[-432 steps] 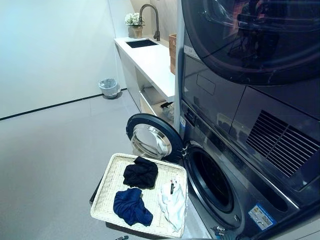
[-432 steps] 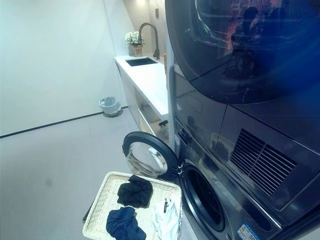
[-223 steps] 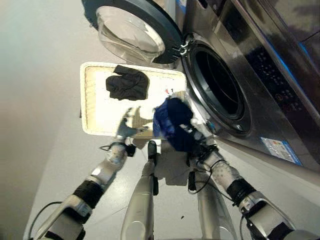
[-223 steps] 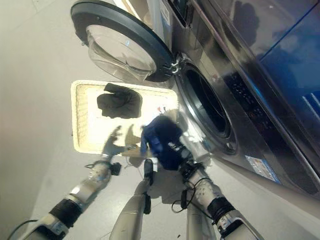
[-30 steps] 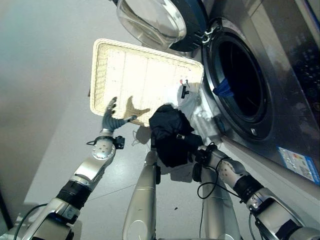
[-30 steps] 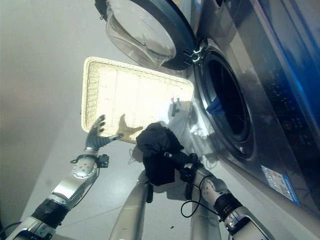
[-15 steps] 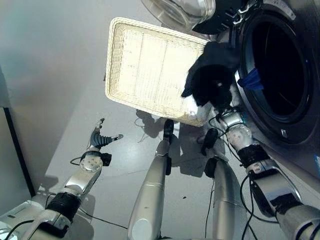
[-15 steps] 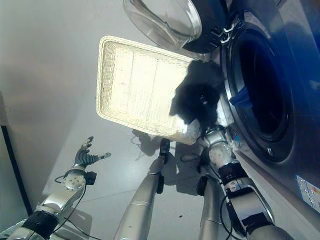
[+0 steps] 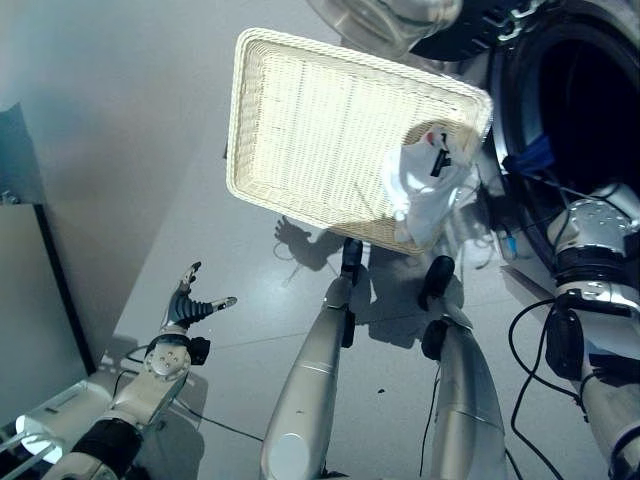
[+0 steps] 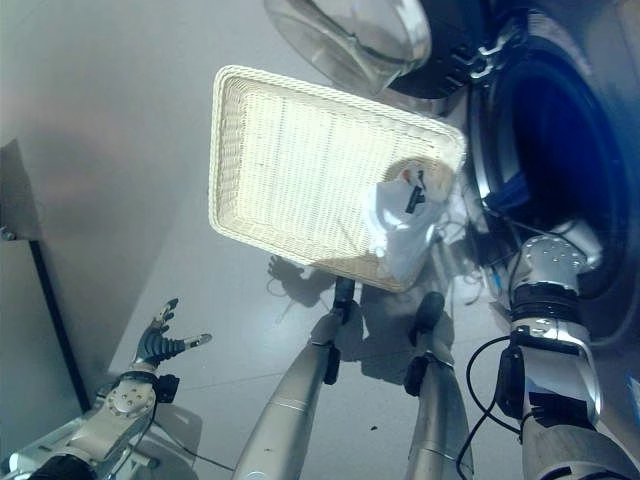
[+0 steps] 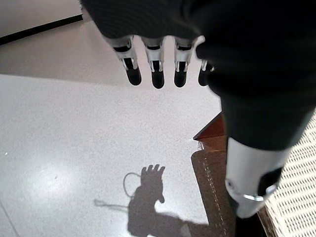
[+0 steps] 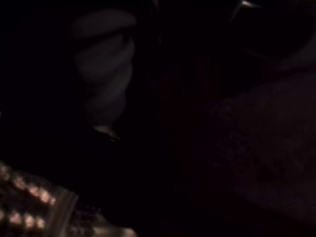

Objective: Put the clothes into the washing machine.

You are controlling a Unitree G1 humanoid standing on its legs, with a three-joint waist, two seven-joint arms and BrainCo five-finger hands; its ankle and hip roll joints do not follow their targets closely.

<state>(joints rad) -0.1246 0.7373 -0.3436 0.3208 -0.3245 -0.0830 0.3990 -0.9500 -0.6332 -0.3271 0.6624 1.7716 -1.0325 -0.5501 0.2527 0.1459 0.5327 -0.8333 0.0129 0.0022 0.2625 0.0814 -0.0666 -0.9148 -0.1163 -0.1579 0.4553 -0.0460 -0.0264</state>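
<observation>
A white wicker basket (image 9: 245, 130) stands on the floor by the washing machine's round opening (image 9: 590, 110). One white garment (image 9: 425, 190) lies in the basket's corner nearest the machine. A piece of blue cloth (image 9: 533, 157) shows at the rim of the drum. My right arm (image 9: 592, 232) reaches into the dark drum, and its hand is hidden inside. The right wrist view is dark, with dim fabric (image 12: 266, 148) close by. My left hand (image 9: 188, 306) hangs open low over the floor, well away from the basket, its fingers (image 11: 157, 74) straight.
The machine's glass door (image 9: 385, 20) stands open beyond the basket's far end. A dark low base (image 11: 212, 136) sits under the basket. A pale panel with a dark edge (image 9: 40, 280) stands on the left of the grey floor.
My right arm carried the black garment from the basket's edge into the drum, where hand and garment are now hidden. The camera has shifted. The left hand stays low.
</observation>
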